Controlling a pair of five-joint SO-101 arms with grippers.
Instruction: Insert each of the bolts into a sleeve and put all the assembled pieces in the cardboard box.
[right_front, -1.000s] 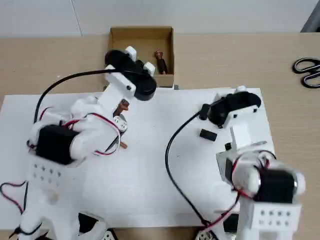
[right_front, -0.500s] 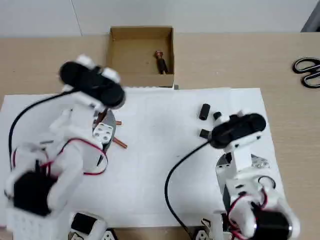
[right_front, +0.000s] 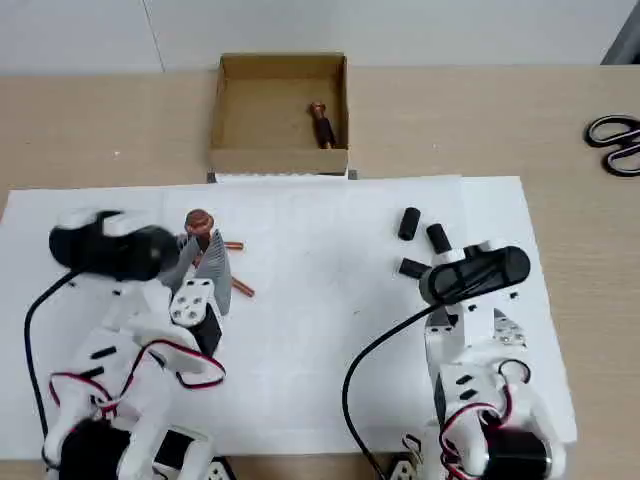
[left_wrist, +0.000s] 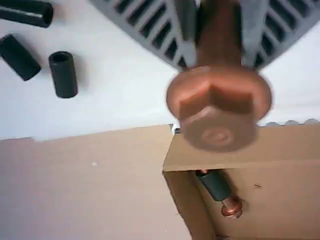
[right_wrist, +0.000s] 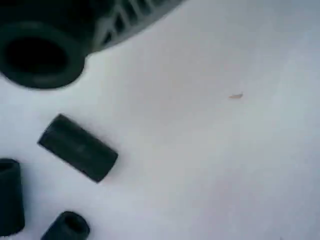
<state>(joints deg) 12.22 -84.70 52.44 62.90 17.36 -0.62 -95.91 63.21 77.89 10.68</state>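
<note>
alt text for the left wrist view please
The left gripper clamps a copper bolt in its fingers, head toward the camera. Past it, three black sleeves lie on white paper, and the cardboard box holds one assembled piece.

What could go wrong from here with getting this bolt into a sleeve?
1. The left end effector grips the bolt by its shank with the head outward, so little shank may be free to enter a sleeve.
2. Two loose bolts lie right beside it; a swing could scatter them.
3. Three loose sleeves lie close together; a nudge might roll them.
</note>
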